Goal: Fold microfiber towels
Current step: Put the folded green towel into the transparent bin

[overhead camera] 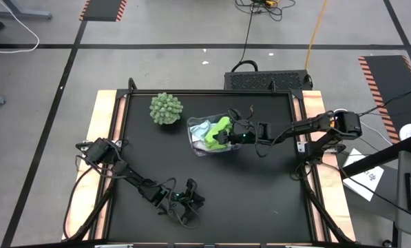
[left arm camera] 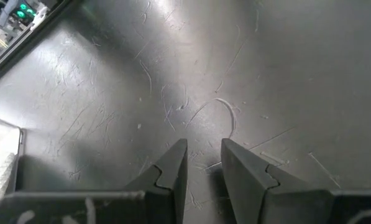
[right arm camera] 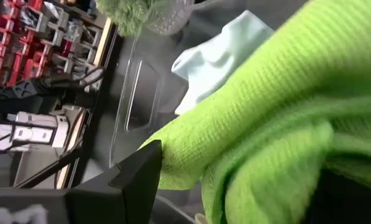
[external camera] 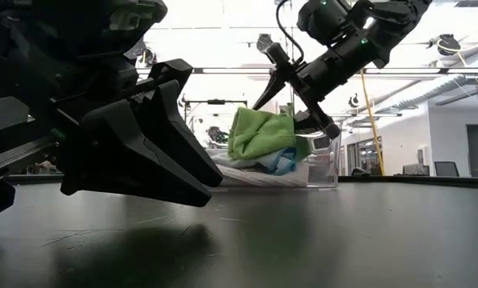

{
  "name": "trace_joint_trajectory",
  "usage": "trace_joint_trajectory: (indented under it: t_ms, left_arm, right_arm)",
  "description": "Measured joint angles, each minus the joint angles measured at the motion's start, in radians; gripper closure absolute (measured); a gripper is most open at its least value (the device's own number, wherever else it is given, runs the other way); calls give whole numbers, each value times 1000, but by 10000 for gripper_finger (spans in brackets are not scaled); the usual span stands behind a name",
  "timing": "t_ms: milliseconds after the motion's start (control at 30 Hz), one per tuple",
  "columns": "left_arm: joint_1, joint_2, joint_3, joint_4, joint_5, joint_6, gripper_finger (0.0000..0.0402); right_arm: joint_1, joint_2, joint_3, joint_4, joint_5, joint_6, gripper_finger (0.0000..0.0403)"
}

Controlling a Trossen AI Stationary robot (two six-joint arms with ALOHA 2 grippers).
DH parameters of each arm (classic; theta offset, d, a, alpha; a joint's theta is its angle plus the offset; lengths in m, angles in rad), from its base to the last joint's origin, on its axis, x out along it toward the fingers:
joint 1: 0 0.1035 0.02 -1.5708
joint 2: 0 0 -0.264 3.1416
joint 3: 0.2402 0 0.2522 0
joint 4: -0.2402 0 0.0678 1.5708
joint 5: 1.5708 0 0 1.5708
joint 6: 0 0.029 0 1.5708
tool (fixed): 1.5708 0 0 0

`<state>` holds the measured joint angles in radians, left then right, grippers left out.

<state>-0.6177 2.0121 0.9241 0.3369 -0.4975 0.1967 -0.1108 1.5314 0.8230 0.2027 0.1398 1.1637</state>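
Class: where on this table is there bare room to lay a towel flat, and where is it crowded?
Bare black table lies between the bin and the front edge, right of the left tool. Crowded: the back middle, with plant, bin, lime towel and right tool.

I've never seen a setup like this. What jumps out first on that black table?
The lime green towel heaped in the clear plastic bin near the table's middle, with the right pincer at it, jaws spread around its folds. Beside the bin sits a round green spiky ball plant. The left pincer waits empty near the table's front edge.
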Motion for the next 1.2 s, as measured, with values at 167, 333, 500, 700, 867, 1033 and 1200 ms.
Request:
trace_joint_trajectory:
  t_ms: [167, 333, 500, 700, 867, 1033, 1200]
  left_arm:
    - [0, 0, 0, -3, 8, -7, 300]
    - [-1, 0, 0, -3, 10, -5, 300]
    - [-1, 0, 1, -3, 30, 3, 300]
    - [-2, 0, 1, -2, 36, 6, 300]
    - [-2, 0, 1, -2, 37, 8, 300]
    - [-2, 0, 1, -2, 42, 7, 300]
    - [-2, 0, 1, -3, 44, 6, 300]
  right_arm:
    - [0, 0, 18, -22, -12, 11, 165]
    - [-1, -3, 73, -47, -13, -16, 175]
    - [-8, -7, 163, -212, -14, -51, 185]
    - [0, -10, 214, -411, -38, -39, 186]
    - [2, -13, 214, -450, -40, -27, 186]
    - [-16, -13, 214, -347, -42, -75, 186]
    - [-50, -13, 214, -169, -54, -168, 186]
